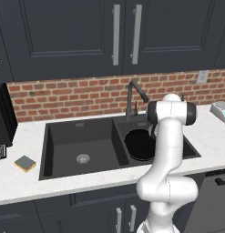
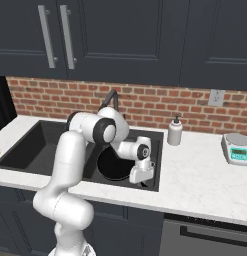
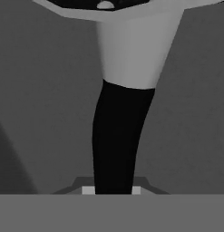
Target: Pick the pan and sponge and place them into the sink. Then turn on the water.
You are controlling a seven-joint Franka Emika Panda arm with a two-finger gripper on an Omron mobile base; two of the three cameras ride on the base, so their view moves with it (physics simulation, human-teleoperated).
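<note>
One pan (image 1: 140, 144) in sink (image 1: 63, 136) r. basin, hand (image 3: 114, 190) pinching its thin handle (image 3: 117, 136).
Looks rigid, heavy off-centre, likely to swing; sponge (image 1: 25, 163) on counter looks soft, light, easy by the sides.

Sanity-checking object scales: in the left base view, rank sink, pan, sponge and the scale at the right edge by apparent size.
1. sink, by far the largest.
2. pan, lying in the right basin, partly hidden by the arm.
3. sponge and scale: unsure, since the scale is cut off by the frame edge.
</note>
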